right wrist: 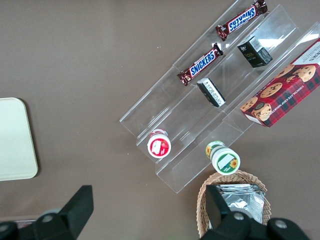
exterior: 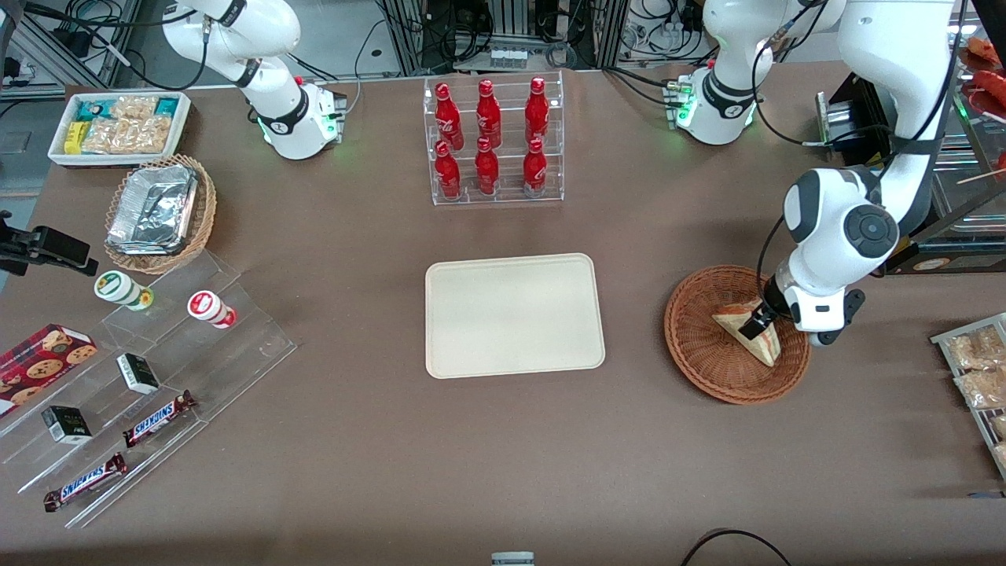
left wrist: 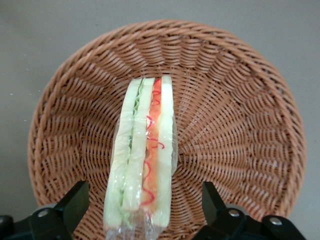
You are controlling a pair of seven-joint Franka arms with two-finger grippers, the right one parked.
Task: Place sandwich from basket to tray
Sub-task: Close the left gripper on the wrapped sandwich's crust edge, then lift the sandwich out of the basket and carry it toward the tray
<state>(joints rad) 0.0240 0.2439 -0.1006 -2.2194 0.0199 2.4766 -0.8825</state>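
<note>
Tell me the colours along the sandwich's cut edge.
Pale bread with green and red-orange filling stripes on the sandwich, clearest in the left wrist view, gripper above it.

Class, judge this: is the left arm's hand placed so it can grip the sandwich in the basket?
Not yet. The hand is open, still above the basket, its fingers above either side of the sandwich, with nothing between.

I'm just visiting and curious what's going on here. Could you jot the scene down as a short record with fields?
Sandwich: wrapped wedge, cut edge up, lying in the basket
Basket: round reddish-brown wicker, toward the working arm's end of the table
Tray: cream, flat, nothing on it, beside the basket
Hand: above the basket, fingers open, one above each side of the sandwich
Stage: sandwich not yet lifted
</note>
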